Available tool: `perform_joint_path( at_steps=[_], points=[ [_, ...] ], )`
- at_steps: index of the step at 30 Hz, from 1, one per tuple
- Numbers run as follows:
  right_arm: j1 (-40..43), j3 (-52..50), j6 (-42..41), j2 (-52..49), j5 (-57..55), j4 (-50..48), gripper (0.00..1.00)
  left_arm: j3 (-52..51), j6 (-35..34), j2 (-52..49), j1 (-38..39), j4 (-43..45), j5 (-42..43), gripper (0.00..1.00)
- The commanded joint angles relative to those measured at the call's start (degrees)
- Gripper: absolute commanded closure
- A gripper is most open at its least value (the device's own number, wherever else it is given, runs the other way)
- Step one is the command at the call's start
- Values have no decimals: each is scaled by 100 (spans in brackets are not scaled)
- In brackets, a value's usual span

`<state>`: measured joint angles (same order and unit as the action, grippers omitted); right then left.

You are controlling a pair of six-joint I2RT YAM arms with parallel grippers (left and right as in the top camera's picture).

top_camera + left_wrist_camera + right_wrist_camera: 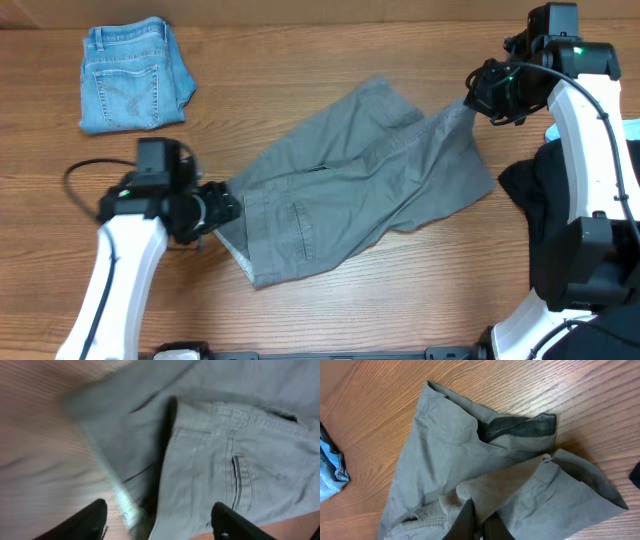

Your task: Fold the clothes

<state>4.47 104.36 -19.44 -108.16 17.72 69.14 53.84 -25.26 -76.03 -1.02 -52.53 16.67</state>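
At waistband of grey shorts (350, 180), left gripper (224, 205) wide apart.

The cotton shorts (350, 185) lie on the table (330, 320) — denim shorts (135, 75) beyond, leftward.

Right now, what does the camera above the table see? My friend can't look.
Crumpled grey shorts lie across the middle of a wooden table. The right gripper pinches their top right corner, and the left gripper sits open at their left edge. Folded blue jean shorts rest at the top left, with dark clothes at the right.
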Motion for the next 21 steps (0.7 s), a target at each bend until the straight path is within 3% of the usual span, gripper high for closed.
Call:
perform_joint_path(
  at_steps=[1,7,12,17,21],
  points=[
    [2,175,22,76,39,28,96,-129,240,-546,240,424,330,28],
    [2,175,22,76,42,105,96,-127,299,-1325,293,1272,-164,28],
    [2,175,22,76,39,120,96,-127,348,-1650,299,1725,-79,30],
    [2,175,22,76,39,122,96,-129,350,-2035,299,2120,376,41],
    [2,175,22,76,39,155,96,-129,448,-2275,299,2339,378,57]
  ],
)
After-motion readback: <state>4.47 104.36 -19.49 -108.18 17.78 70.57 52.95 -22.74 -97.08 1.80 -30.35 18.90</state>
